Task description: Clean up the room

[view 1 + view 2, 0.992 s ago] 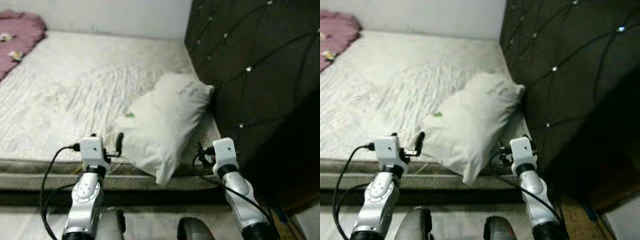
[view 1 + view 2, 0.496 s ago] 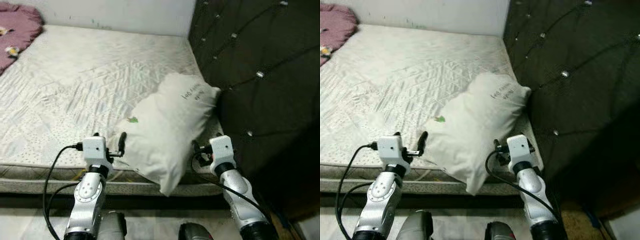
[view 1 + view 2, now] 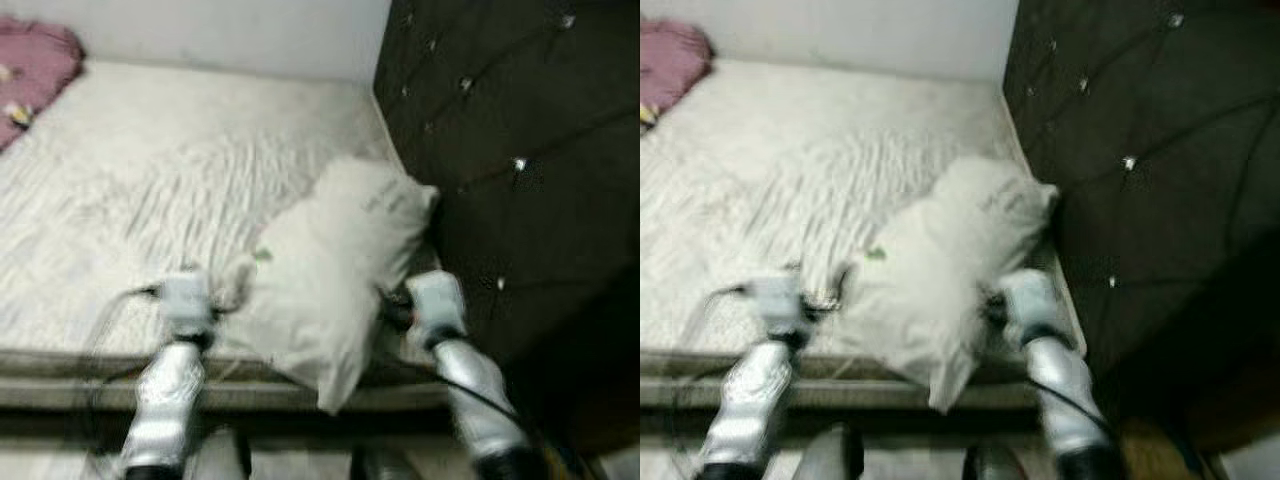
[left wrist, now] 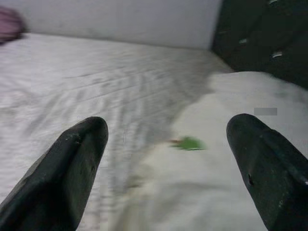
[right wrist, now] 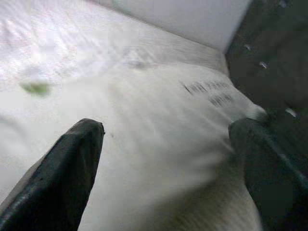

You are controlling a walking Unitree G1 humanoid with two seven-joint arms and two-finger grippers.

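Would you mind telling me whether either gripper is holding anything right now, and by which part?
Nothing is held. The left gripper and the right gripper are both open, flanking the white pillow at the bed's edge, not closed on it.

Both silver arms reach forward side by side, left hand (image 4: 166,163) and right hand (image 5: 166,166) fingers spread wide.

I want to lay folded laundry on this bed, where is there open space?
The white quilted mattress lies bare between the pink blanket at its far left corner and the white pillow. It's crowded near the dark tufted headboard, where both grippers flank that pillow.
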